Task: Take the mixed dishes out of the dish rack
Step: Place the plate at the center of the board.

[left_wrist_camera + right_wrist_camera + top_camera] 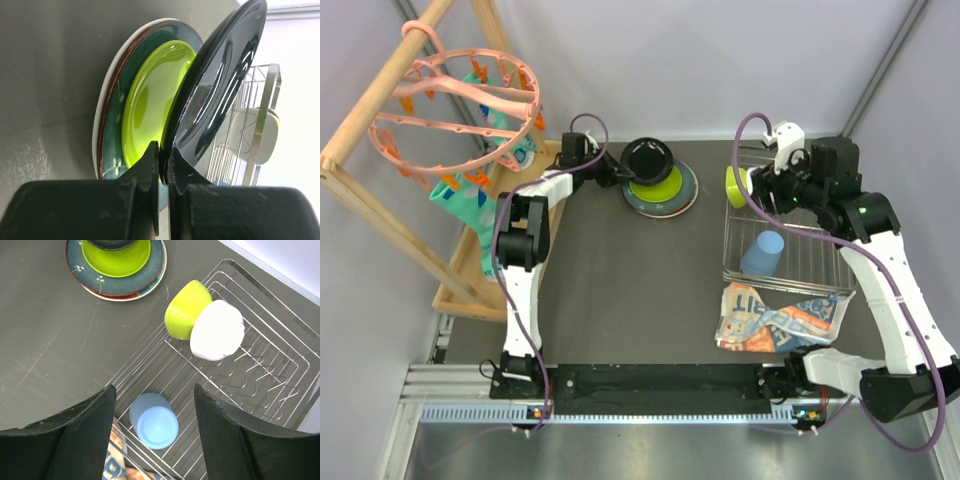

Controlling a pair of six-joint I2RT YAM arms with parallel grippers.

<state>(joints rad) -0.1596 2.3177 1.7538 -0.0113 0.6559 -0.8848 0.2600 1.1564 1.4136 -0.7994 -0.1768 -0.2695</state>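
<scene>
glossy black plate [225, 85], glossy lime-green plate [150, 100], shiny metal-wire dish rack [272, 354], matt dark tabletop [50, 340]

Three camera views of one scene. The top external view looks steeply down from high above and behind, far enough back to take in the whole dark grey table [620, 290], its near edge at the bottom.

The left wrist view sits very close and is rolled sideways, so the table stands like a wall on the left. It looks past the left gripper [163, 152] along the edge of a glossy black plate [220, 90].

The right wrist view looks down from a moderate height, with the right gripper [154, 390] framing its bottom edge.

All three views share the round dark teal speckled plate [688, 195] [112, 135] [150, 275] and the rectangular silver wire dish rack [810, 262] [272, 85] [260, 365].
</scene>
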